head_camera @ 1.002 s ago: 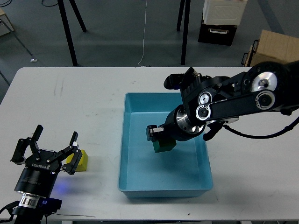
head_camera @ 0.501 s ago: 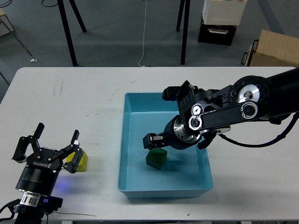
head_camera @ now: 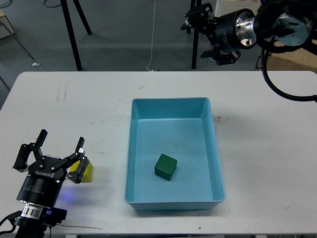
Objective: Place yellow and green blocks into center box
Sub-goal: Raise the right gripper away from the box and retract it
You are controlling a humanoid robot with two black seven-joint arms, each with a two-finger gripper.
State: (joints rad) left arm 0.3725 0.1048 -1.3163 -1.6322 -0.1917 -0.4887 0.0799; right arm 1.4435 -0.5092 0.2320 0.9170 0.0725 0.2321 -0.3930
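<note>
A green block (head_camera: 165, 166) lies on the floor of the blue center box (head_camera: 132, 148), a little below its middle. A yellow block (head_camera: 85, 171) sits on the white table at the front left, partly hidden behind my left gripper's right finger. My left gripper (head_camera: 60, 142) is open and empty, with its fingers spread just left of the yellow block. My right gripper (head_camera: 203, 27) is raised high beyond the table's far edge, far from the box. It looks dark and its fingers are spread apart.
The white table (head_camera: 74, 109) reaches from edge to edge. Beyond its far edge stand black stand legs (head_camera: 74, 34), a cardboard box (head_camera: 290, 49) and a dark case (head_camera: 230, 32) on the floor.
My right gripper let go of the green block, which now rests in the box. The right arm then lifted up and away to the top right. The left arm has not moved.
</note>
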